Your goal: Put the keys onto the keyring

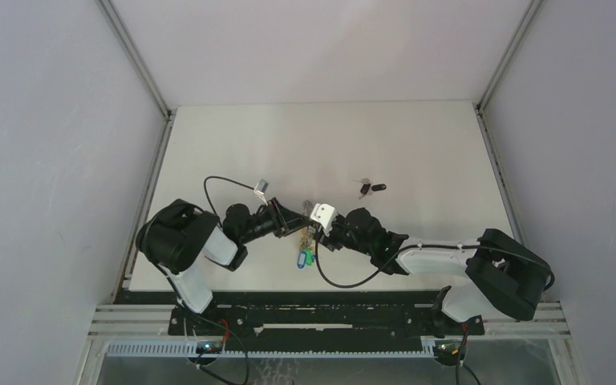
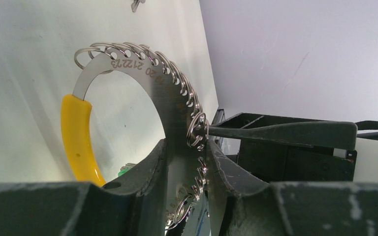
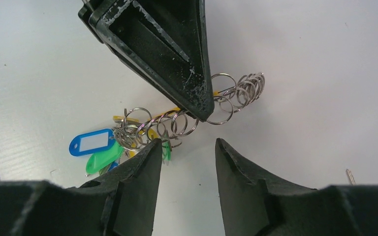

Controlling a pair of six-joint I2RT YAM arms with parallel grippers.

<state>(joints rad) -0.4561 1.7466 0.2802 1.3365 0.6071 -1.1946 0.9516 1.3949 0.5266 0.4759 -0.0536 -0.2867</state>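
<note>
White table, silvery ring-lined keyring

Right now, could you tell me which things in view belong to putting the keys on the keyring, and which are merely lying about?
For the job:
keyring, clamped in the left tool
tagged keys, bunched at one end of it
black key, loose on the table
right tool, open

Lying about:
only the arms' cables, part of the rig
</note>
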